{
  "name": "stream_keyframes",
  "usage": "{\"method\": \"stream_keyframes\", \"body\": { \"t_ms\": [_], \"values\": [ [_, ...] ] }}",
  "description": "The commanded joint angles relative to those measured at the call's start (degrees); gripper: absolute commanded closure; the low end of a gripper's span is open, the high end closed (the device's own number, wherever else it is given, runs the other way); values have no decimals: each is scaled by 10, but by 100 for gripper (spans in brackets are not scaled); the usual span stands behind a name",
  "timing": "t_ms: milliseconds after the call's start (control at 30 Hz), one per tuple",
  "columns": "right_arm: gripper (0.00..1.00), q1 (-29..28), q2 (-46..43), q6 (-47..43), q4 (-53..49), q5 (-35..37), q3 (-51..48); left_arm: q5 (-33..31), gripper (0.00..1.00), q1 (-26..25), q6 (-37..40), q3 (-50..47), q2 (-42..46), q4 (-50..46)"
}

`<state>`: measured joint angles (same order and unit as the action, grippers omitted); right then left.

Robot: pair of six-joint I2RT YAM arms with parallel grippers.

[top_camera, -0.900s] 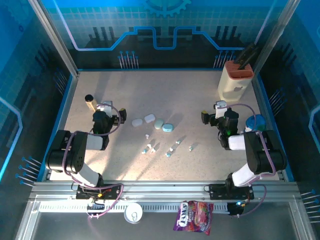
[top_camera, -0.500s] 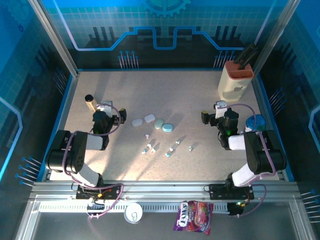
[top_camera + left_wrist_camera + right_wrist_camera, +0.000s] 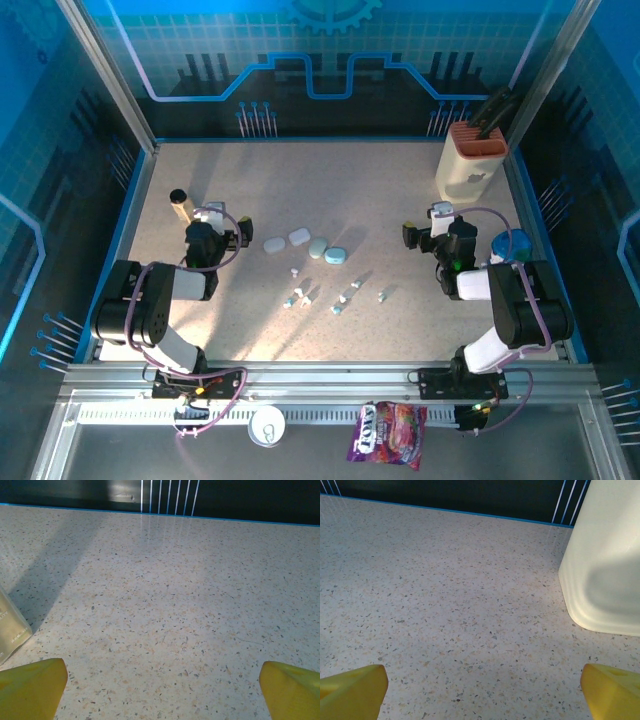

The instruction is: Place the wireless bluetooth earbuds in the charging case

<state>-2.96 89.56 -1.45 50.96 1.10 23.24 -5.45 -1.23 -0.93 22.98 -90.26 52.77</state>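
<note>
- Left wrist view: the left gripper (image 3: 161, 692) stands wide open, w/ nothing between its yellow fingertips (image 3: 30, 690); before it lies bare table (image 3: 165, 605), so it is not placed for any pick yet.
- At the left edge of this view stands a gold bottle (image 3: 9, 630); the gripper looks past it toward the back wall.
- Right wrist view: the right gripper (image 3: 482, 692) is wide open too & holds nothing; a cream holder (image 3: 605, 565) stands ahead of it to the right, apart from the fingers.
- Top external view: each arm sits folded at its own side of the table; I think this leaves the middle free and easy to see.
- The earbuds (image 3: 290, 299) lie loose and scattered in the middle, on the side nearer the arm bases; none sits in a case, as far as I can tell.
- The charging cases (image 3: 318, 247), approx. four in a row, lie just behind the earbuds, between the two grippers; open or closed lids are too small to tell.
- Judgement: the task is not begun; wide jaws suit a first reach, but an earbud is tiny, so the pinch must be exact.
</note>
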Motion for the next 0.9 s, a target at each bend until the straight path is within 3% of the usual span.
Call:
{"method": "stream_keyframes", "body": {
  "t_ms": [0, 233, 433, 567, 700, 867],
  "values": [
    [0, -2, -12, 6, -2, 5, -2, 14, 1, 6, 13, -8, 12, 0],
    [0, -5, -51, 9, -29, 24, -2, -15, 1, 6, 8, -25, 52, -3],
    [0, -17, -176, 25, -199, 33, 38, -14, 1, -12, 24, -5, 198, -151],
    [0, -37, -232, 56, -302, -1, 78, -23, 1, -45, 38, 46, 259, -291],
    [0, -69, -260, 72, -402, -43, 114, -11, 1, -81, 96, 105, 276, -408],
    [0, -148, -305, 72, -450, -37, 93, 79, 1, -105, 222, 149, 257, -482]
  ]
}}
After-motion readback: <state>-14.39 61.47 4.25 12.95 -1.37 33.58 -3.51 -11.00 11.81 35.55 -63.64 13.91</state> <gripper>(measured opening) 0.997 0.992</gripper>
